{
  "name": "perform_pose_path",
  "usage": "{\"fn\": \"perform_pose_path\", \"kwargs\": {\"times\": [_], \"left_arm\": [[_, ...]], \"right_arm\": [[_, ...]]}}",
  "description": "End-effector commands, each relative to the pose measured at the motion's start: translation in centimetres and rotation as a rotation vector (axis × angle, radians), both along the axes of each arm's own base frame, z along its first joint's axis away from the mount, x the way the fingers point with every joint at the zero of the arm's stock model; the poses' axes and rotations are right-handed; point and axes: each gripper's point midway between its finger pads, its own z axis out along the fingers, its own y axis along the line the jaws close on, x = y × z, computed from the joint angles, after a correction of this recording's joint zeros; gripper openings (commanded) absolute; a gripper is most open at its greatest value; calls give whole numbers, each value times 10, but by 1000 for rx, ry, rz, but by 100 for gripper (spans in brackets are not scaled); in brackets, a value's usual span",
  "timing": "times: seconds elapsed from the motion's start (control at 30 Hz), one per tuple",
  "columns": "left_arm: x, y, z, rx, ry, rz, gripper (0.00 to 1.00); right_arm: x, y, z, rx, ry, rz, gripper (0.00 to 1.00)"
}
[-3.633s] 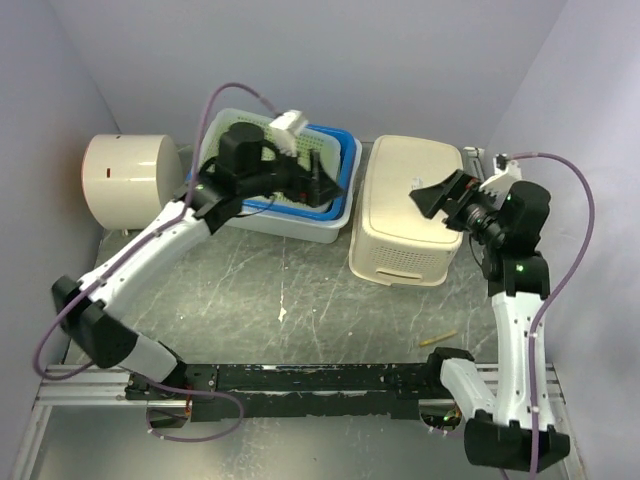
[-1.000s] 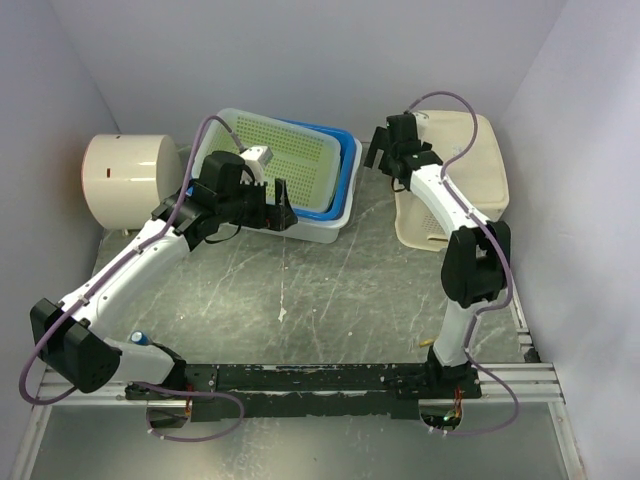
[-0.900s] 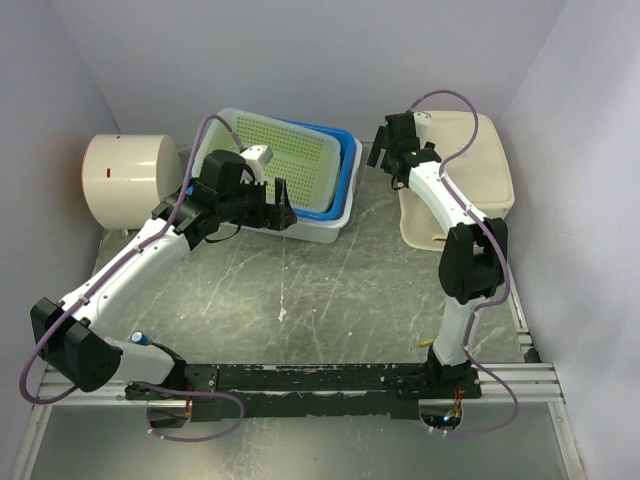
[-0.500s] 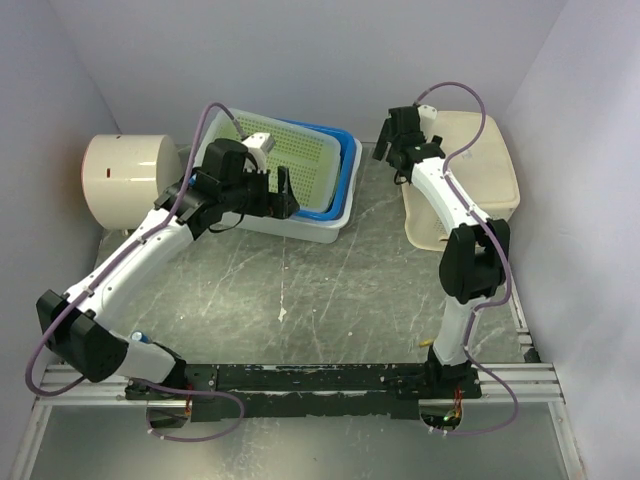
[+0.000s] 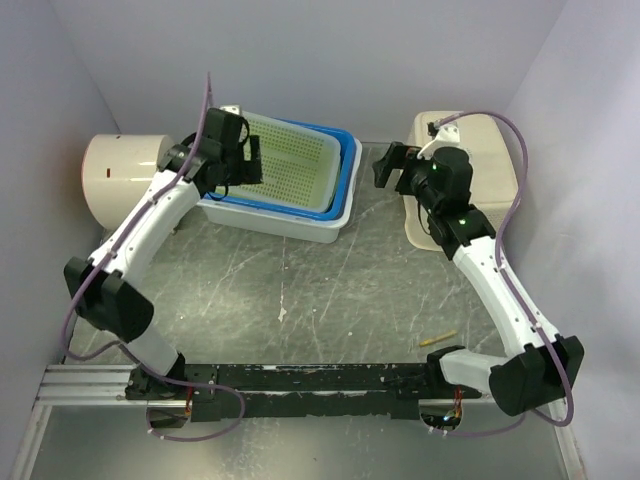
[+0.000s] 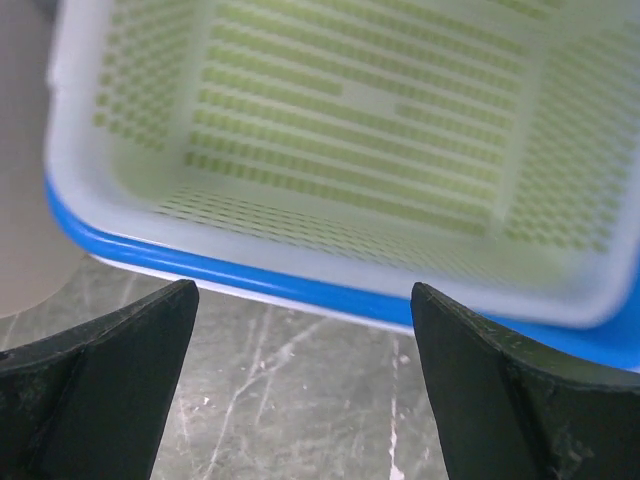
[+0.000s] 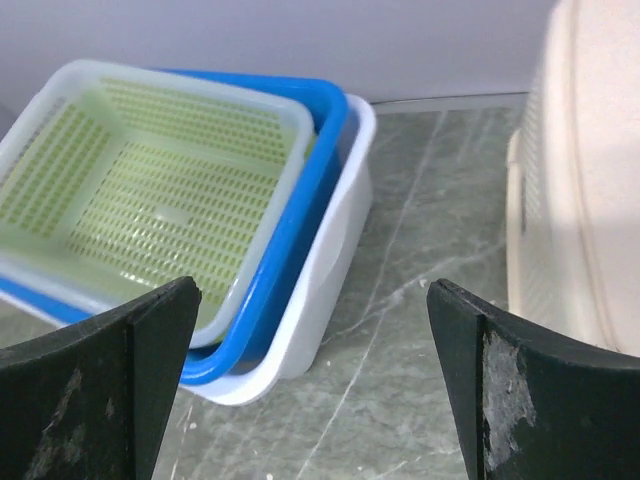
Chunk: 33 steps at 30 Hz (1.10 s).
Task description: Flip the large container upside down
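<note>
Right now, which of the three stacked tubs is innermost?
The perforated pale-green basket; it sits inside the blue tub, which sits inside the white tub.

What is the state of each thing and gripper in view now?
beige container, held by neither gripper, orientation unclear
white tub, upright
blue tray, upright, nested in white tub
green basket, upright, empty, nested in blue tray
cream cylinder, lying on its side
left gripper, open, empty
right gripper, open, empty

Marbled table point(image 5: 300, 280) bears white tub point(image 5: 300, 226), cream container point(image 5: 495, 160), pale drum point(image 5: 120, 178); small stick point(image 5: 437, 340) near front.
</note>
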Motion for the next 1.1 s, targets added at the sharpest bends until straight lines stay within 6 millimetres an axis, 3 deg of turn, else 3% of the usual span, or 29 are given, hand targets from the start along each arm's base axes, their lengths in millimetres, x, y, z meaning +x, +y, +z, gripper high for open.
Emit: {"fn": "perform_pose_path", "kwargs": {"times": [0.0,0.17,0.27,0.4,0.6,0.7,0.8,0.93,1.07], "left_arm": [[7,48,-24,38,89,260,98],[9,40,-44,-187,72,472,78],[14,53,-51,-209,58,663,85],[30,54,-54,-233,41,735,88],[41,62,-72,-222,57,816,65],[46,61,-71,-217,44,797,54],[47,62,-63,-218,35,793,36],[46,62,-35,-241,-11,750,8],[43,63,9,-283,-99,698,7]], "right_arm": [[-14,30,-8,0,-39,207,99],[-29,43,-5,29,-83,304,99],[-31,47,-7,42,-65,327,98],[-36,43,-11,23,-36,319,98],[-47,32,-19,-17,-19,285,98],[-49,28,-27,-28,7,272,99],[-49,27,-33,-33,30,266,98],[-50,27,-36,-23,41,260,99],[-49,28,-37,-8,57,258,98]]}}
